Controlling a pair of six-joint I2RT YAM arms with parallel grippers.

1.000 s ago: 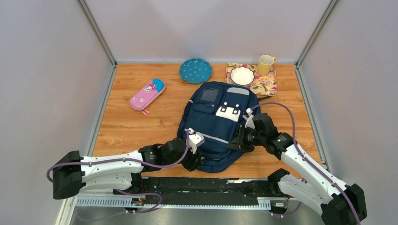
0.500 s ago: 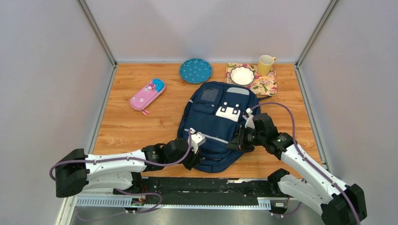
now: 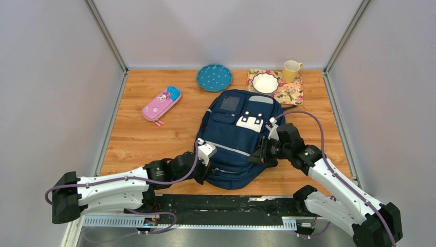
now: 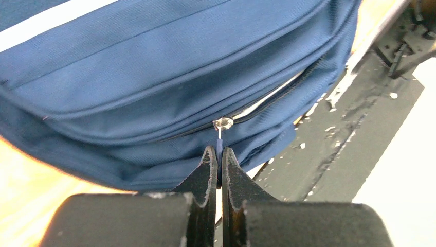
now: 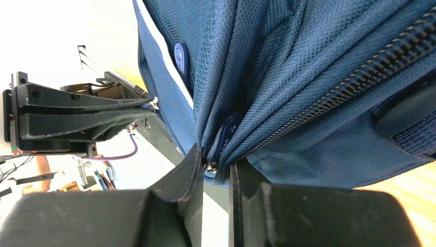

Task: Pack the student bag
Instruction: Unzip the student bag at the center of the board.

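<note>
The navy student bag [image 3: 234, 136] lies flat in the middle of the table, its white patch facing up. My left gripper [image 3: 204, 172] is at the bag's near left edge. In the left wrist view it [image 4: 216, 154] is shut on the thin blue zipper pull [image 4: 219, 140], which hangs from a silver slider [image 4: 222, 123] on a partly open zip. My right gripper [image 3: 258, 154] is at the bag's right side. In the right wrist view it [image 5: 216, 165] is shut on a fold of the bag's fabric [image 5: 308, 77] beside a zip.
A pink pencil case [image 3: 161, 104] lies at the left of the table. At the back stand a blue dotted plate [image 3: 214, 77], a floral tray [image 3: 292, 93] holding a white bowl [image 3: 265, 82], and a yellow mug [image 3: 290, 70]. The black base rail [image 3: 226, 203] runs along the near edge.
My left gripper has closed on the zipper pull and the left arm has drawn back to the left with it. The right arm has stayed in place.
</note>
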